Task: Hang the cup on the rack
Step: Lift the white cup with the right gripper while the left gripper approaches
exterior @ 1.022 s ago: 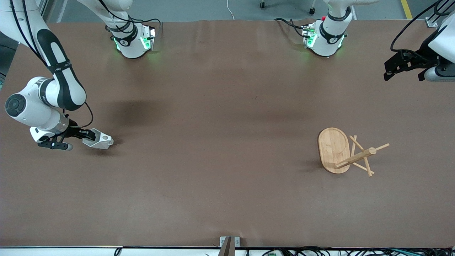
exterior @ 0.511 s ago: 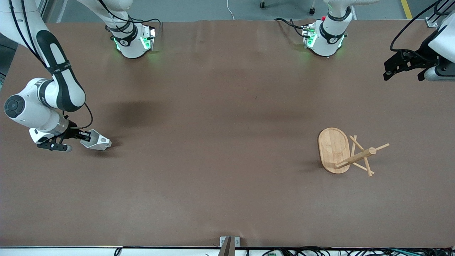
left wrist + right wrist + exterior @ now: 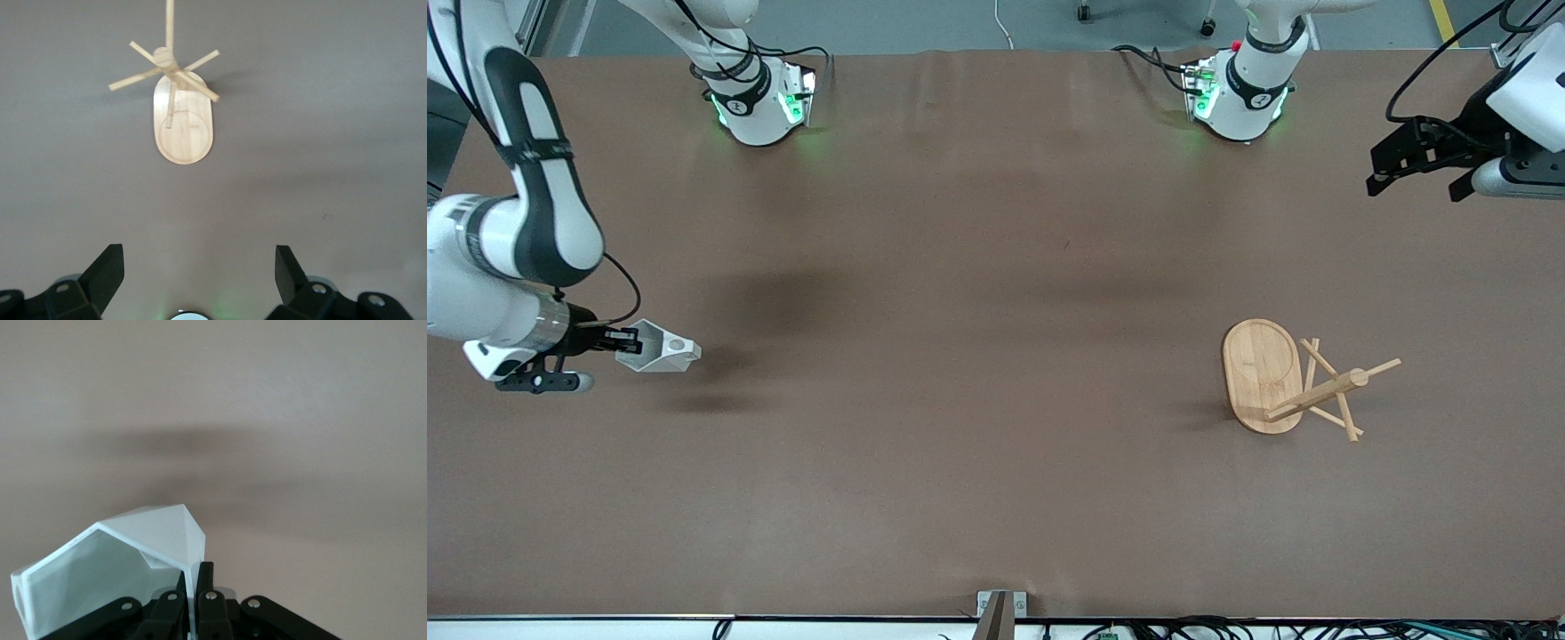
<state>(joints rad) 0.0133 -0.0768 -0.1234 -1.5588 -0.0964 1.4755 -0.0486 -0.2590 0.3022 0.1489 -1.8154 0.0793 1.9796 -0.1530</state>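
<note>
Your cup (image 3: 660,350) was off the table (image 3: 960,356), held in the air over the right arm's end of it, with its shadow lying apart on the brown surface below. It lay on its side in the grip, its open mouth turned toward the arm and the round hole in its handle part facing up in the front view. The right pincer (image 3: 628,341) was clamped on the cup's rim wall; in the right wrist view you could see the two black fingers (image 3: 207,587) pressed together on the thin white edge of the cup (image 3: 113,567), one inside the mouth and one outside. Your rack (image 3: 1294,382) stood well apart from the cup, toward the left arm's end of the table. Its oval base sat flat on the surface, and its post rose from one end of the base with thin pegs crossing near the top. No cup hung on any peg. The left pincer (image 3: 1414,169) hung high over the table's edge at the left arm's end, waiting. Its fingers stood wide apart with nothing between them, as the left wrist view showed, where the rack (image 3: 180,113) appeared below and ahead of the spread fingertips (image 3: 107,270).
</note>
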